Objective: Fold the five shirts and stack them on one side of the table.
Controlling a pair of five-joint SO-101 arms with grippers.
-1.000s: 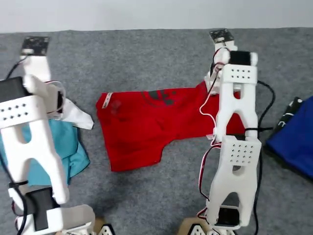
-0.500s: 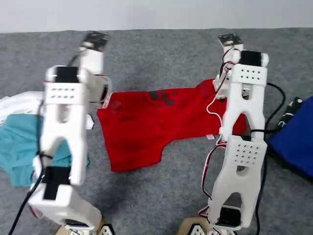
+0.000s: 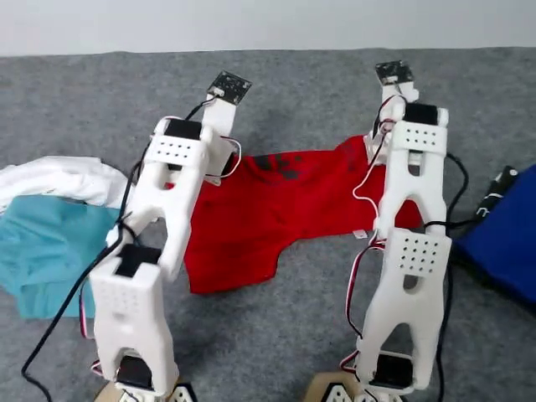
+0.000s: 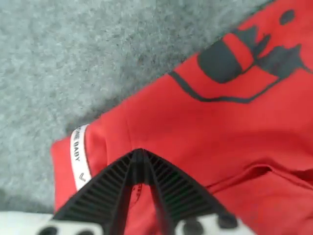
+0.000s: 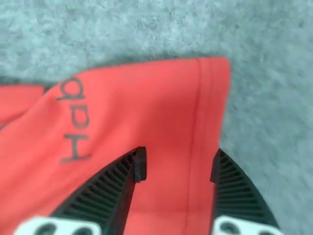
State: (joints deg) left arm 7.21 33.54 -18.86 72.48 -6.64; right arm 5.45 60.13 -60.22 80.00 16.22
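Note:
A red shirt (image 3: 276, 209) with a black print lies spread across the middle of the grey table (image 3: 285, 92). My left gripper (image 4: 139, 154) is shut, its tips meeting over the shirt's left sleeve, next to a white label (image 4: 78, 156). In the high view the left gripper (image 3: 219, 161) sits at the shirt's far left corner. My right gripper (image 5: 178, 164) is open, its fingers (image 5: 139, 164) straddling the far right corner of the red shirt (image 5: 146, 112). The high view places the right gripper (image 3: 374, 146) at that corner.
A teal shirt (image 3: 50, 251) and a white shirt (image 3: 59, 176) lie bunched at the left edge. A blue shirt (image 3: 507, 239) with a black item (image 3: 498, 188) beside it lies at the right edge. Bare table runs along the back and front.
My left arm has swung from the teal and white pile rightwards to the red shirt's far left corner. The right arm has barely shifted.

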